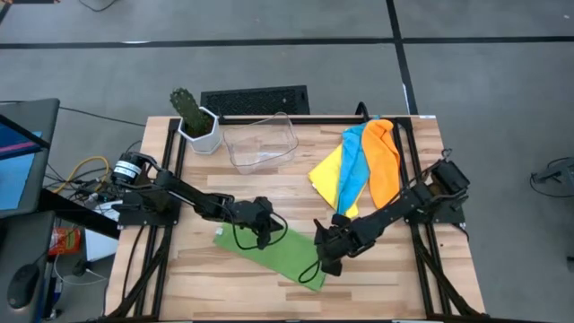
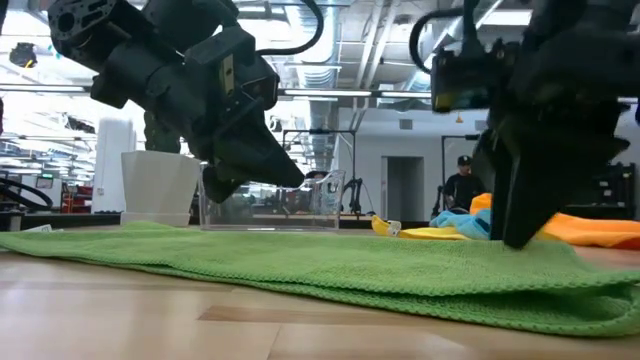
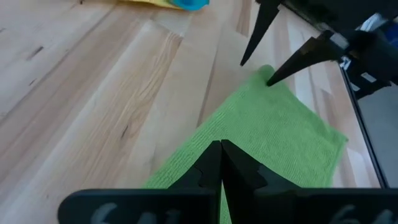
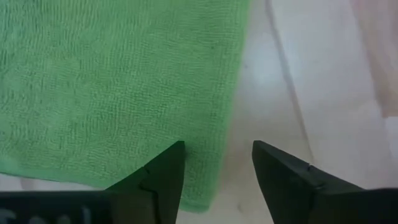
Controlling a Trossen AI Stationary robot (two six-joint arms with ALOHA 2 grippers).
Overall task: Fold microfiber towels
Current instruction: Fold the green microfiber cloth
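Both arms reach low to table centre: your left gripper (image 1: 262, 235) is clenched over the green towel (image 1: 269, 254), your right gripper (image 1: 325, 262), at its 3 o'clock end, spread.

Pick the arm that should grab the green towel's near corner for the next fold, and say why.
Right. The right gripper hangs open directly over the green towel's corner edge, one finger on each side. The left gripper is shut and sits above the towel's middle, farther from that corner.
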